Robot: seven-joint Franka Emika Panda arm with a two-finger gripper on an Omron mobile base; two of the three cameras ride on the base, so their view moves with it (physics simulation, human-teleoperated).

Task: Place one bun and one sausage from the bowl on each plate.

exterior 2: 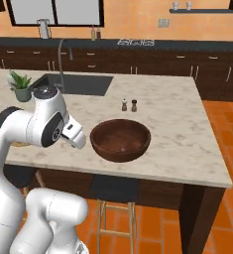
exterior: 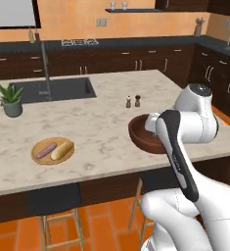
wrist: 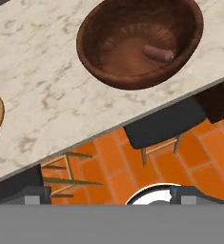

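The dark wooden bowl point(exterior 2: 120, 139) sits on the marble worktop point(exterior: 102, 127) near its front edge, with one sausage point(wrist: 158, 53) lying inside it against the wall. Further left along the worktop, well apart from the bowl, the tan wooden plate point(exterior: 52, 150) carries a sausage point(exterior: 46, 149) and a bun point(exterior: 62, 150) side by side. The end effector point(exterior 2: 74, 134) hangs just beside the bowl's left rim in the right base view, above the worktop edge; whether its fingers are spread or pressed together cannot be told. A salt and pepper pair point(exterior 2: 129, 105) stands behind the bowl, and a potted plant point(exterior: 11, 100) sits by the sink point(exterior: 53, 89). Stools point(exterior: 55, 206) stand below the worktop.
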